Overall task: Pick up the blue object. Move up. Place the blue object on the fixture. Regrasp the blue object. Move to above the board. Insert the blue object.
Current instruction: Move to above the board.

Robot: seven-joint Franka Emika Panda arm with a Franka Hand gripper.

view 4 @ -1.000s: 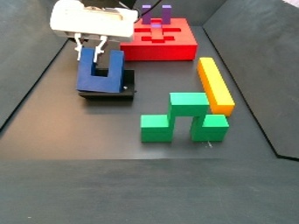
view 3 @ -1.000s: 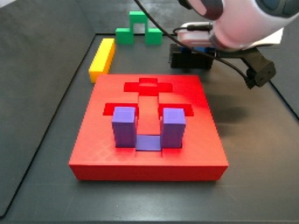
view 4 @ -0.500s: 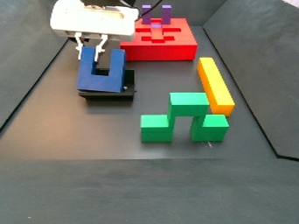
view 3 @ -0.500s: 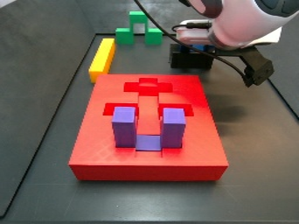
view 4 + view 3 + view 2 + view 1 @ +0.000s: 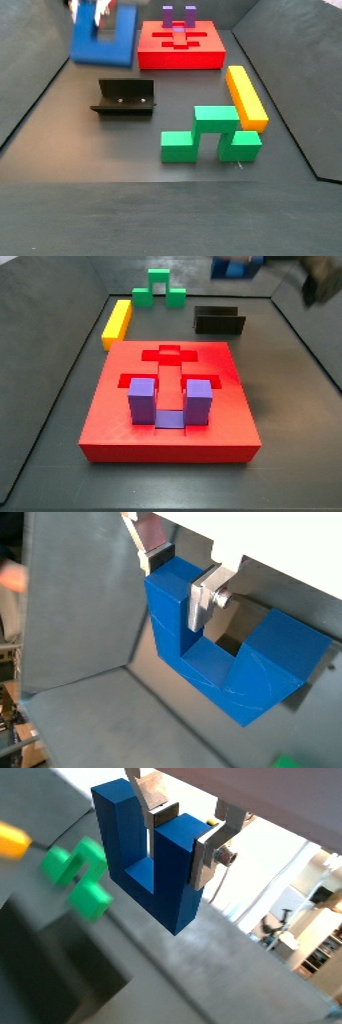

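The blue object hangs in the air above and behind the fixture, upright with its prongs pointing up. It shows as a blurred blue patch at the edge of a side view. In both wrist views my gripper is shut on one prong of the blue object. The fixture stands bare on the floor. The red board lies beyond the fixture.
A purple U-shaped block stands in the board. The yellow bar and the green block lie on the dark floor. Low walls edge the floor.
The gripper has risen quickly with the blue object, lifting it off the fixture. The fixture now stands bare, and the arm has left most of both side views.
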